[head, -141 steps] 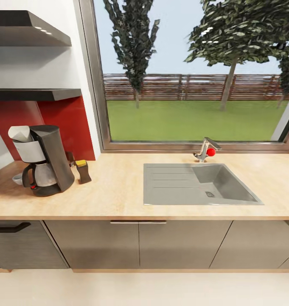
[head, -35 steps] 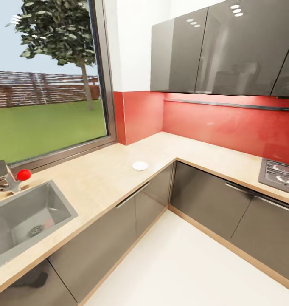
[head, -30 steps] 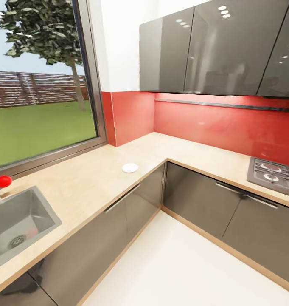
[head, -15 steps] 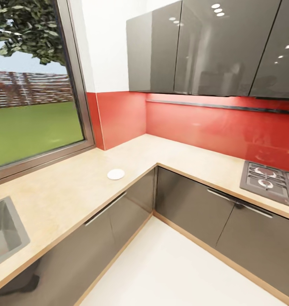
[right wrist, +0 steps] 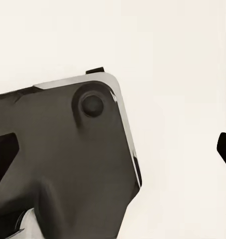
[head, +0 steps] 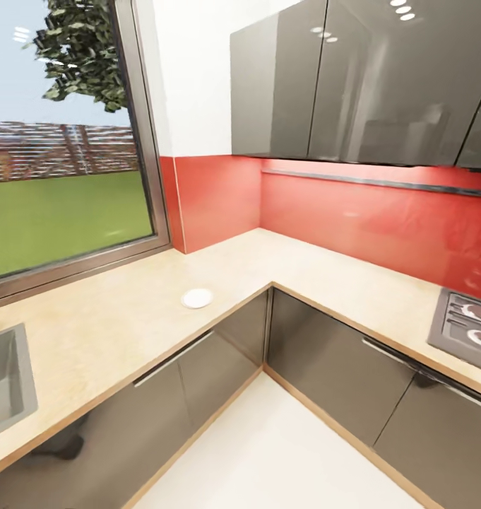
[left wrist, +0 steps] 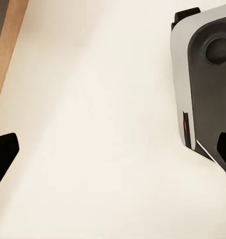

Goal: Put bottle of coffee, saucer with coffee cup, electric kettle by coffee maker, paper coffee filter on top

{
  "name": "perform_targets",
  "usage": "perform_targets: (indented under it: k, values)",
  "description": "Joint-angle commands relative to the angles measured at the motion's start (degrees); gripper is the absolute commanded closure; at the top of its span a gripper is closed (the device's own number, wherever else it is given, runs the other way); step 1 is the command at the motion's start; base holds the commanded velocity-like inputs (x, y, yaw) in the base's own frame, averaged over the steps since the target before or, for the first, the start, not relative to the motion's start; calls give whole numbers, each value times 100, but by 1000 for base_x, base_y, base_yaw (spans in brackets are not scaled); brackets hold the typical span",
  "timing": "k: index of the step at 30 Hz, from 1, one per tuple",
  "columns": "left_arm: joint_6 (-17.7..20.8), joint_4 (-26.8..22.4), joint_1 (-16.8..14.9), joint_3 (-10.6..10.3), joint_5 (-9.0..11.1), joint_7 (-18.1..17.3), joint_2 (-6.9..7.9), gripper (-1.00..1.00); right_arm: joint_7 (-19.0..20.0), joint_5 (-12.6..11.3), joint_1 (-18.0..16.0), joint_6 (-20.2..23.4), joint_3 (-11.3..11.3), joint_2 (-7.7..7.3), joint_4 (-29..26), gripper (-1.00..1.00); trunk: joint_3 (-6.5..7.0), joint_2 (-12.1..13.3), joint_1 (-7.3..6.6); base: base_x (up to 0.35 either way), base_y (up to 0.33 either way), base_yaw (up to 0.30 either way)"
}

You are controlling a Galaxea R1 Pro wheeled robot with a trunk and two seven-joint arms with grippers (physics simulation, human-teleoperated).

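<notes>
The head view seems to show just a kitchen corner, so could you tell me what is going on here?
The robot is on its way and handling nothing at the moment. Its head camera looks at the corner of the countertop, where a small white saucer lies near the front edge. A sink sits at one end and a stove at the other. Both wrist cameras point down at the pale floor and the robot's base; the left claw and the right claw are open and empty.
</notes>
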Motion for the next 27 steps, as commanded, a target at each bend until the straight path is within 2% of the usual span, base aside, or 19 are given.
perform_targets:
  k: [1, 15, 27]
  values:
    - [22, -16, -5, 47, -41, -45, -4, -100, 7, -60, -4, -22, 4, 0, 4, -100, -10, -12, 5, 174, -285, 270]
    - [15, -9, -5, 56, -43, -45, -25, -100, 7, -60, -4, -25, 4, 0, 4, -100, 2, -12, 5, 137, -297, 275]
    - [14, -16, -5, 57, -38, -45, -91, -100, 7, -60, -4, -30, 4, 0, 4, -100, 2, -12, 5, 21, -311, 278]
